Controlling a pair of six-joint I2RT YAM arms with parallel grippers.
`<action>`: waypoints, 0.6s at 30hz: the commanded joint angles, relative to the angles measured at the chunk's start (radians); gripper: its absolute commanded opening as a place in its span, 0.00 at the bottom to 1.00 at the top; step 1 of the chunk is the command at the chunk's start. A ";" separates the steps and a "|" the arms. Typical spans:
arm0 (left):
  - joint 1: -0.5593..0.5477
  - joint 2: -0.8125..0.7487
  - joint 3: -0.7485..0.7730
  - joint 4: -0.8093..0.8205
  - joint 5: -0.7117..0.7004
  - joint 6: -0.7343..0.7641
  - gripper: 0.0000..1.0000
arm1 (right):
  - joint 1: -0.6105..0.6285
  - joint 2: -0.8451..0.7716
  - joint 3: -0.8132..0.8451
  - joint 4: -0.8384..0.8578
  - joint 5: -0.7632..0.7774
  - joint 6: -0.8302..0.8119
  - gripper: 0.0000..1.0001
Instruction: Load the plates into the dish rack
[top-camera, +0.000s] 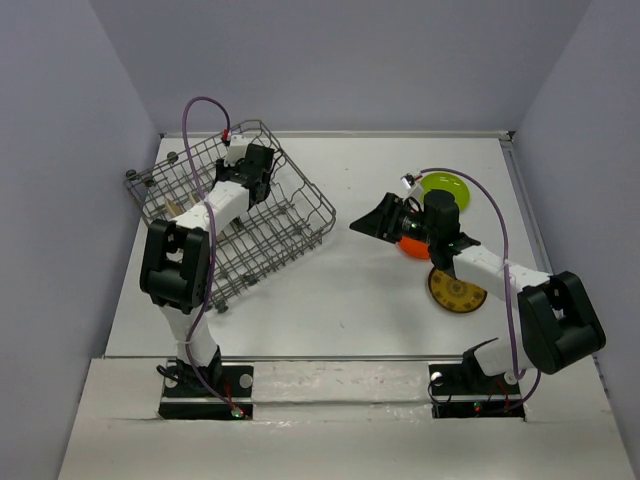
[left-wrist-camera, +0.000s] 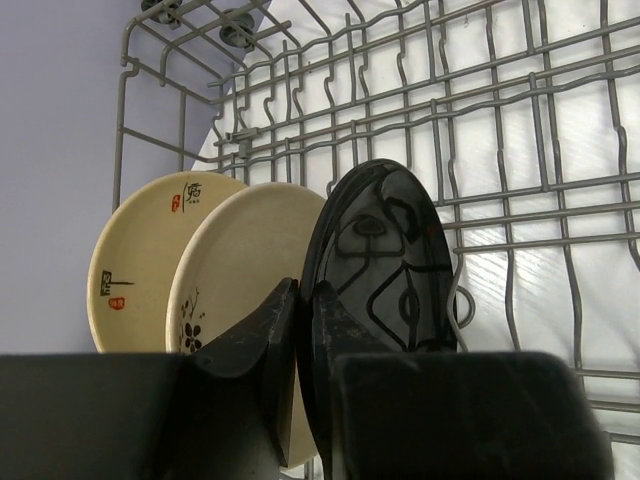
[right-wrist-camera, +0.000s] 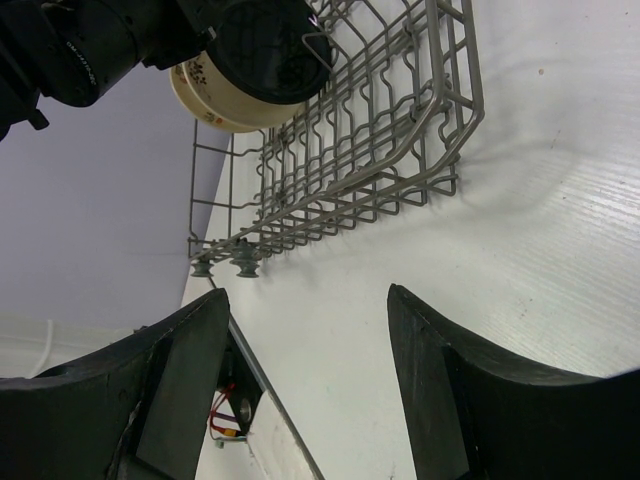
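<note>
The dish rack (top-camera: 290, 235) stands at the left, turned at an angle. My left gripper (left-wrist-camera: 308, 290) reaches into it (top-camera: 255, 162) and is shut on the rim of the black plate (left-wrist-camera: 385, 260), which stands upright between the tines. Two cream plates (left-wrist-camera: 145, 250) (left-wrist-camera: 245, 255) stand upright right beside it. My right gripper (top-camera: 367, 222) is open and empty above the table's middle, its jaws wide apart in the right wrist view (right-wrist-camera: 305, 300). The lime green plate (top-camera: 447, 187), the orange plate (top-camera: 413, 246) and the yellow-brown patterned plate (top-camera: 457, 291) lie on the table at the right.
The right arm (top-camera: 470, 255) crosses over the orange plate and hides most of it. The rack's wire floor (left-wrist-camera: 560, 130) stretches to the right of the black plate. In the right wrist view the rack (right-wrist-camera: 400, 130) lies ahead. Walls enclose the table on three sides.
</note>
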 joint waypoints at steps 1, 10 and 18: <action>0.004 0.005 -0.023 0.000 -0.048 0.002 0.22 | 0.008 -0.016 -0.012 0.054 -0.012 -0.020 0.70; 0.003 -0.030 -0.020 0.000 -0.042 -0.005 0.57 | 0.008 -0.019 -0.014 0.054 -0.006 -0.025 0.70; 0.003 -0.079 0.005 -0.010 -0.010 -0.015 0.76 | 0.008 -0.019 -0.013 0.049 0.000 -0.032 0.70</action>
